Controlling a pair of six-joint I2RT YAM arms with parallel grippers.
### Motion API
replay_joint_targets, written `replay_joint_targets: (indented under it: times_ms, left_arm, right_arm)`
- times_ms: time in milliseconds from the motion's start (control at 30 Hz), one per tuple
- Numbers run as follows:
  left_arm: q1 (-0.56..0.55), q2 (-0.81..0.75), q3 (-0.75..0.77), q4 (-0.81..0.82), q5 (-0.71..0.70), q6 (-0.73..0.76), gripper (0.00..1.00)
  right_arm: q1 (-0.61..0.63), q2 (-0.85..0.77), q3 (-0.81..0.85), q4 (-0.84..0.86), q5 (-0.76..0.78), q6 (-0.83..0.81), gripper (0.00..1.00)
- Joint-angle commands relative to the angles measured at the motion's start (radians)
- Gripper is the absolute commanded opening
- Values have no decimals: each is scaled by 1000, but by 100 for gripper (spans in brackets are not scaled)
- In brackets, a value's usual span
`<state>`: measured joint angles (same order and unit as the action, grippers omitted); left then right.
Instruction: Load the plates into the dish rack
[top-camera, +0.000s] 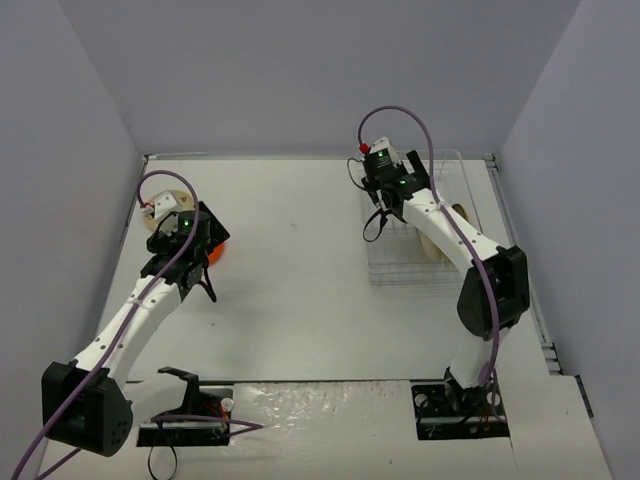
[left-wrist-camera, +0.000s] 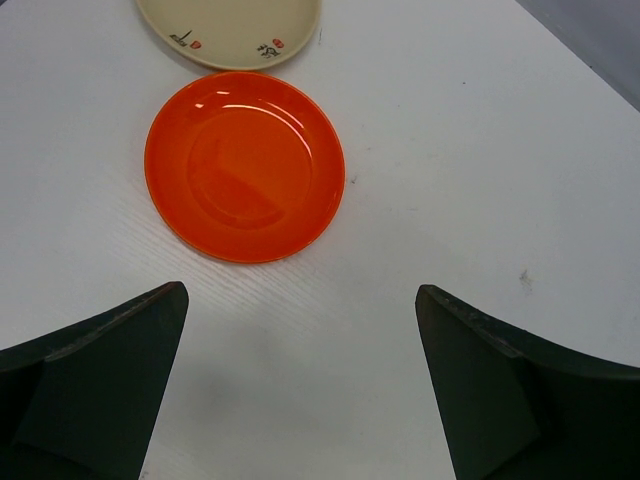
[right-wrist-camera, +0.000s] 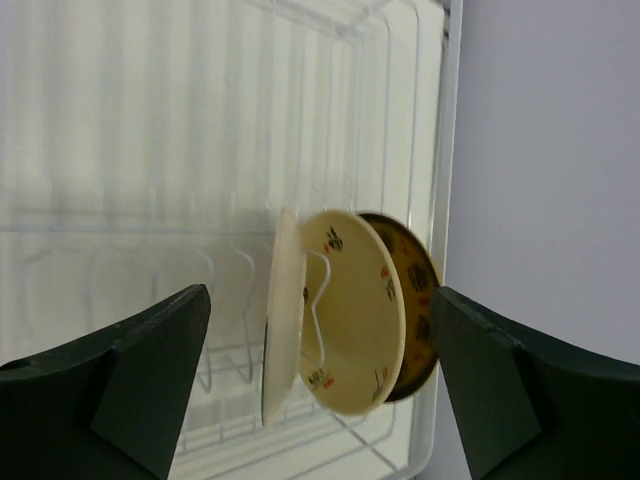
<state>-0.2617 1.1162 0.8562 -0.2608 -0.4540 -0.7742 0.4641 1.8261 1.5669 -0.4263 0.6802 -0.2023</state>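
Plates (right-wrist-camera: 340, 320) are standing upright in the dish rack (right-wrist-camera: 432, 150) before the right gripper (right-wrist-camera: 315, 300), fingers parted, while the left gripper (left-wrist-camera: 302, 292), fingers wide apart, is hovering near the orange plate (left-wrist-camera: 245, 165), needing a square rim grip

The white table (top-camera: 290, 270) carries 1 dish rack (top-camera: 395, 262), set on its right half toward the far edge. Well apart from the rack, across the bare top to its left, 2 plates lie flat on the surface: an orange plate (left-wrist-camera: 245, 165) and, farther still from the rack, a cream plate (left-wrist-camera: 230, 25) with small red-and-dark marks. The 2 are just beside each other.
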Motion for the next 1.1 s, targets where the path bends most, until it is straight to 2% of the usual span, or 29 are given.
replay_joint_targets:
  times_ms: [0,67,233,400,600,800,1067]
  left_arm:
    - [15,2,60,-72,-37,-76,97]
    - [23,2,60,-121,-41,-108,97]
    - [118,-1,17,-216,3,-194,97]
    - [243,-6,-63,-161,107,-226,97]
    - [306,10,-92,-108,64,-252,97]
    - [358,132,-64,-77,101,-264,97]
    - [377,335,-3,74,210,-219,97]
  right_arm:
    - [-6,-205,-3,234,-245,-1,93]
    - [-8,-258,-40,341,-343,19,99]
    - [-8,-319,-142,528,-551,73,100]
    - [-16,-314,-191,655,-571,165,100]
    - [-16,-310,-275,717,-651,196,100]
    - [-20,-312,-317,730,-651,195,100]
    - [-34,-334,-345,736,-656,188,100]
